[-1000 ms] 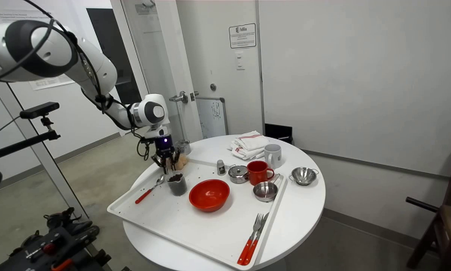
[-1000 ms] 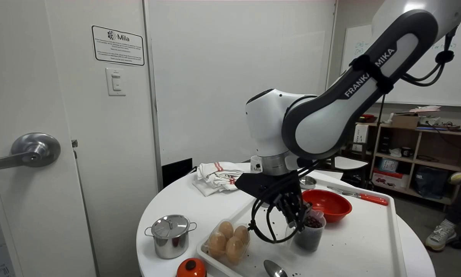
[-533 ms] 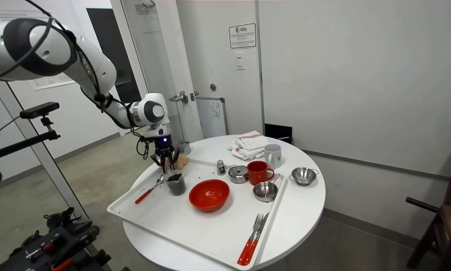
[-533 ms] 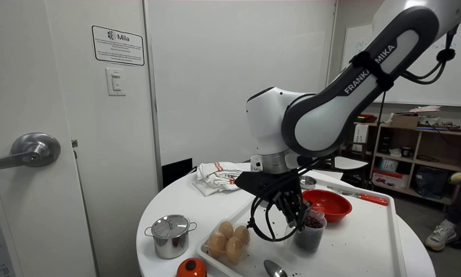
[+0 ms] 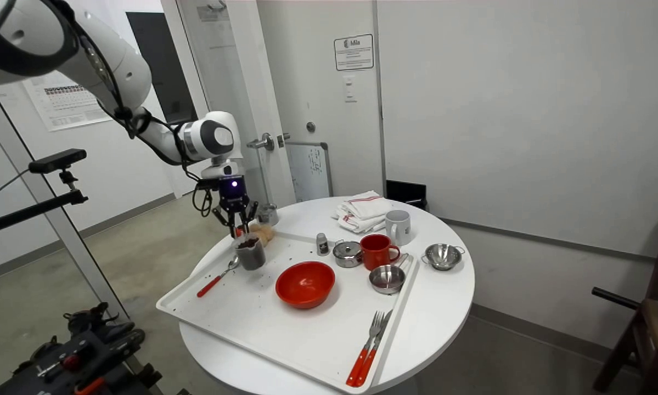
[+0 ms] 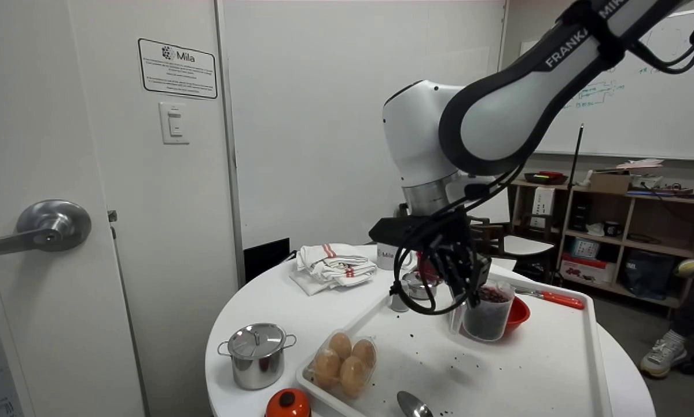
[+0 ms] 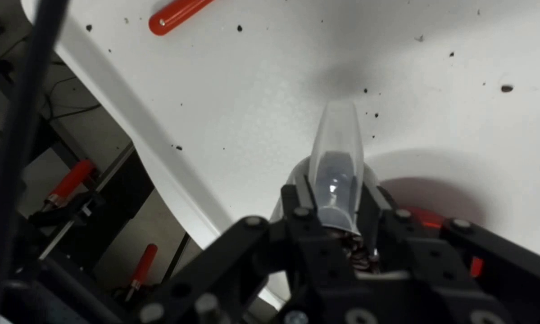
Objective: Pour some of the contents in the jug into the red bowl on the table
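The jug (image 5: 251, 255) is a clear-walled cup that looks dark grey, holding dark red-brown beans. It hangs roughly upright a little above the tray in both exterior views (image 6: 487, 318). My gripper (image 5: 240, 233) is shut on the jug's clear handle, with one finger on each side of it in the wrist view (image 7: 336, 193). The beans partly show between the fingers there. The red bowl (image 5: 305, 285) sits on the tray, to the right of the jug in that exterior view. It is partly hidden behind the jug in an exterior view (image 6: 519, 315), and mostly hidden by my gripper in the wrist view.
A white tray (image 5: 307, 340) lies on a round white table. A red-handled spoon (image 5: 212, 285), eggs (image 6: 347, 362) and a shaker (image 5: 322, 244) stand near. A lidded pot (image 5: 348, 254), red mug (image 5: 377, 251) and small pan (image 5: 387, 278) are beyond the bowl, and cutlery is to its right.
My gripper has risen with the jug in it, lifting the jug off the tray and shifting it slightly. The red bowl has not moved.
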Robot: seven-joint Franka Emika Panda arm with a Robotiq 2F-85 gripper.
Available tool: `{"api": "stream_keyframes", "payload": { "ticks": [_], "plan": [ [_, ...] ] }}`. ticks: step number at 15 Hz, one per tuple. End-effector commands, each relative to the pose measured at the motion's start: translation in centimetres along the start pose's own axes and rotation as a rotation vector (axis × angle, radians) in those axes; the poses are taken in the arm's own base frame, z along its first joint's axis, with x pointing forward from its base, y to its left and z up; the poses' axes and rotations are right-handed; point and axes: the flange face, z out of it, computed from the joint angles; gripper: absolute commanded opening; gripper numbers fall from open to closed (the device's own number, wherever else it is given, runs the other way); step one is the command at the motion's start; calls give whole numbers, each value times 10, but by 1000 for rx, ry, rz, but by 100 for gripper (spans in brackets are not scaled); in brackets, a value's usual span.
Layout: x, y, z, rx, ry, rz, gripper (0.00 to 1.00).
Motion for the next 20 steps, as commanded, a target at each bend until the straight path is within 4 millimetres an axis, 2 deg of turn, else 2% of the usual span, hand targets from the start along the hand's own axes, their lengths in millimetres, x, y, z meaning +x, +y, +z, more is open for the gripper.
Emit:
{"api": "stream_keyframes", "payload": {
  "ticks": [1,5,11,20],
  "plan": [
    [29,4,-20,-40,24,-3,12],
    [60,-15,-29,-73,25,21,12],
    [103,-38,-27,-77,5,32,12],
    [128,-35,-28,-52,-62,-254,12]
  ]
}}
